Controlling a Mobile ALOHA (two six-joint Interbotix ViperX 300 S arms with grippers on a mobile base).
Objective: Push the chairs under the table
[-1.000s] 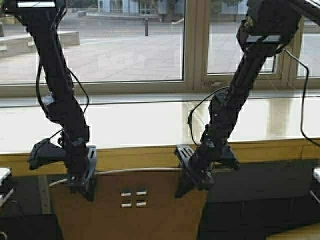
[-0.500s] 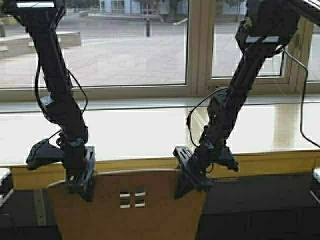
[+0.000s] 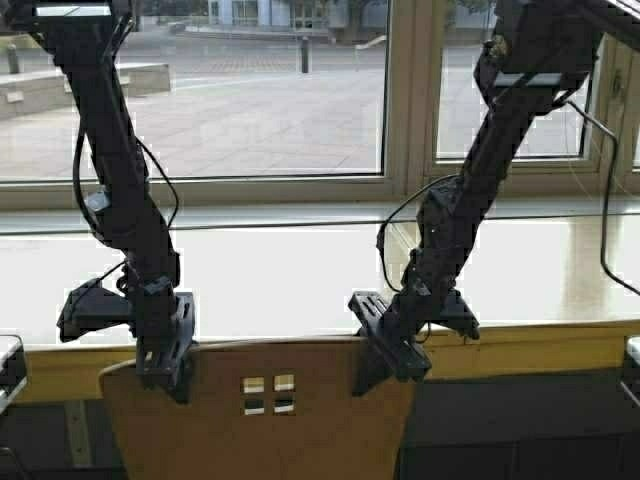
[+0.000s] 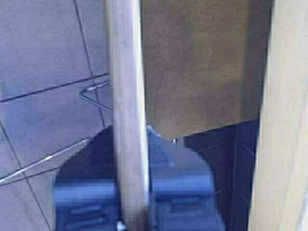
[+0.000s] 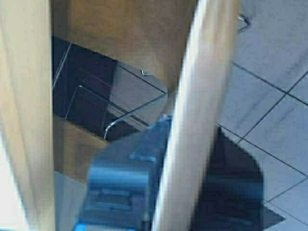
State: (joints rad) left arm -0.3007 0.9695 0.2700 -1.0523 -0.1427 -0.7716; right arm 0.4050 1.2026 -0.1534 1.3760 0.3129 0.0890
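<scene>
1. I see one light tan moulded-plywood chair (image 3: 260,410), its back a short way from the front edge of the long pale-topped wooden table (image 3: 300,265).
2. My left gripper (image 3: 165,372) is pinching the chair's back top at its left corner.
3. My right gripper (image 3: 385,362) is pinching the right corner.

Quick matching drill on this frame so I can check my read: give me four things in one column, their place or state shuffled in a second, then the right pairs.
Things
1. left gripper
2. right gripper
3. chair
4. table

Places or states
A. pale glossy top, running below the window
B. clamped on the chair back's top edge, robot's right corner
C. its back a short way from the table's front edge
D. clamped on the chair back's top edge, robot's left corner

Pairs: 1-D, 2-B, 3-C, 4-A
</scene>
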